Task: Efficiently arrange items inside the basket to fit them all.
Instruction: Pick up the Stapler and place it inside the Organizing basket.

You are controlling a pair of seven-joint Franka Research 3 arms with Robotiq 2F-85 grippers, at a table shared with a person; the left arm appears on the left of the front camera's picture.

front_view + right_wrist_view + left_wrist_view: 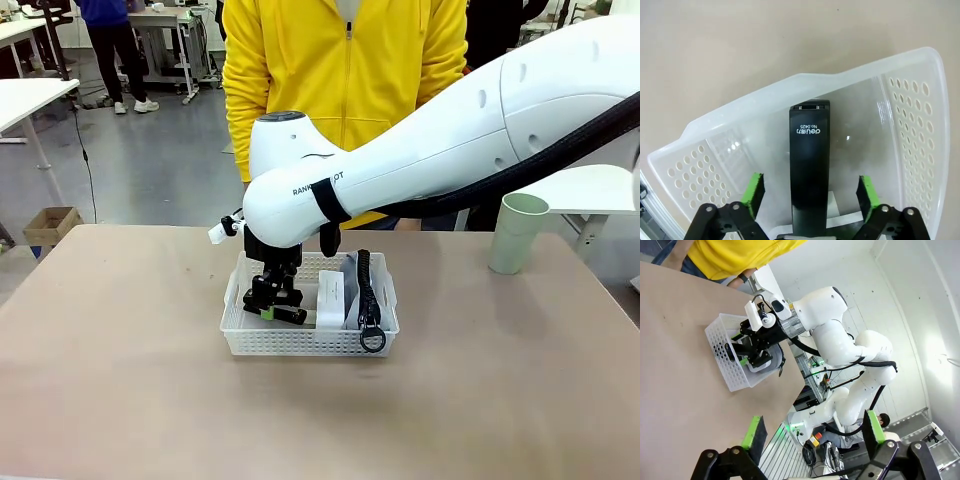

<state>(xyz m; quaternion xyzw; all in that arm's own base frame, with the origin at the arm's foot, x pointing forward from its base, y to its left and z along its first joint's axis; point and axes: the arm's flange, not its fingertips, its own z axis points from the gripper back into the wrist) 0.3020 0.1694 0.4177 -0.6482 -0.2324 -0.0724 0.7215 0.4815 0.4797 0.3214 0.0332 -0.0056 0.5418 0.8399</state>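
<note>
The white basket (300, 346) sits mid-table. In it lies the black stapler (809, 165), flat on the floor of the left part. My right gripper (810, 197) hangs open just above it, one green pad on each side with a gap to the stapler. From the front, the right gripper (275, 302) dips into the basket's left half. A white box (330, 298) and the grey pouch (354, 283) stand on edge in the right half. The pale green cup (518, 232) stands upright on the table at far right. My left gripper (812, 435) is open, high off the table.
A person in a yellow jacket (345, 70) stands at the far edge, behind the basket. Bare table surrounds the basket (725, 360). My right arm (450, 140) spans from upper right to above the basket.
</note>
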